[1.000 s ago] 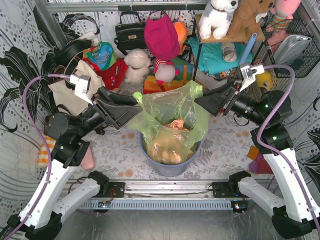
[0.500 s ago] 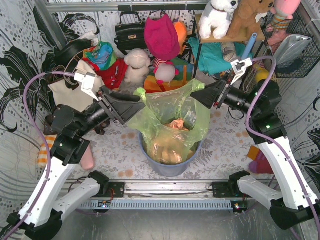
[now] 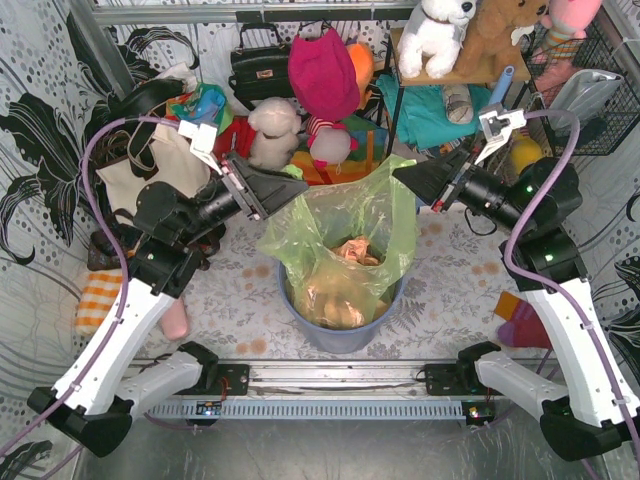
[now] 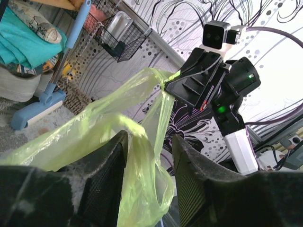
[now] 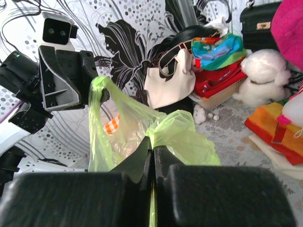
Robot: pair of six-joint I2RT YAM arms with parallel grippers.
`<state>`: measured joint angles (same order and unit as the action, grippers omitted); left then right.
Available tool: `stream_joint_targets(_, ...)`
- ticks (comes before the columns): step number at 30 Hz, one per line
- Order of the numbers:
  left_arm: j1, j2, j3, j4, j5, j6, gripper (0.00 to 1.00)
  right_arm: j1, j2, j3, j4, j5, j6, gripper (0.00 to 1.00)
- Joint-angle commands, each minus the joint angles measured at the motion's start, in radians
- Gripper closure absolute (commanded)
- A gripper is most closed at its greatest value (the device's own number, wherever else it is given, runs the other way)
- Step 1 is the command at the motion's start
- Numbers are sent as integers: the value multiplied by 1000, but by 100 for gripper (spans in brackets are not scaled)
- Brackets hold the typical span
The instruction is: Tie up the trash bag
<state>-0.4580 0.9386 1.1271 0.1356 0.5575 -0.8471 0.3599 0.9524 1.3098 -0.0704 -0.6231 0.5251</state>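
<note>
No writing, label, brand or number can be read anywhere here; the surfaces in all three views carry only patterns and plain colours, and any small marks are too blurred to make out.

Both arms have white lower links and black joints and wrists. The left arm [image 3: 110,340] carries a purple cable that loops up from its base past the shoulder to a small white camera block on the wrist. The right arm [image 3: 570,320] has the same purple cable arching to its own white camera block, and green lights glow on its black joint housings. Each tool is black and wedge-shaped: the left tool [image 3: 285,188] has ribbed grey side plates, the right tool [image 3: 412,176] matching ribs. The fingers [image 4: 106,189] are matt black with a fine mesh texture.
</note>
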Motion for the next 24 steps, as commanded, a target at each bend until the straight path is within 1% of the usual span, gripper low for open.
stream_joint_targets(1, 1, 34, 94, 52, 1, 1, 41, 7, -16, 59, 18, 56, -35, 100)
stream_joint_targets(3, 1, 64, 137, 1, -12, 20, 31, 6, -16, 64, 22, 69, -40, 100)
stream_joint_targets(4, 1, 80, 156, -27, -17, 26, 30, 7, -15, 66, 25, 73, -43, 100)
stream_joint_targets(6, 1, 100, 175, -59, -24, 34, 31, 6, -16, 65, 31, 74, -42, 100)
stream_joint_targets(8, 1, 113, 183, -82, -28, 38, 43, 7, -25, 56, 44, 75, -33, 100)
stream_joint_targets(9, 1, 117, 185, -91, -29, 41, 46, 6, -28, 51, 49, 77, -29, 100)
stream_joint_targets(11, 1, 115, 183, -92, -30, 42, 53, 7, -33, 47, 50, 78, -27, 100)
stream_joint_targets(12, 1, 111, 182, -88, -31, 42, 54, 7, -34, 45, 49, 79, -26, 100)
stream_joint_targets(13, 1, 106, 178, -83, -29, 40, 53, 7, -35, 43, 51, 80, -25, 100)
stream_joint_targets(15, 1, 96, 176, -77, -22, 36, 44, 7, -39, 40, 50, 84, -23, 100)
stream_joint_targets(16, 1, 91, 178, -79, -18, 36, 42, 7, -41, 39, 50, 87, -22, 100)
stream_joint_targets(18, 1, 86, 179, -97, -11, 36, 41, 6, -42, 38, 54, 93, -22, 100)
stream_joint_targets(19, 2, 80, 176, -102, -3, 39, 43, 6, -43, 39, 54, 97, -21, 100)
stream_joint_targets(21, 2, 68, 165, -120, 3, 48, 50, 7, -42, 39, 55, 105, -19, 100)
stream_joint_targets(24, 1, 53, 152, -135, -4, 53, 70, 7, -37, 45, 51, 125, -15, 100)
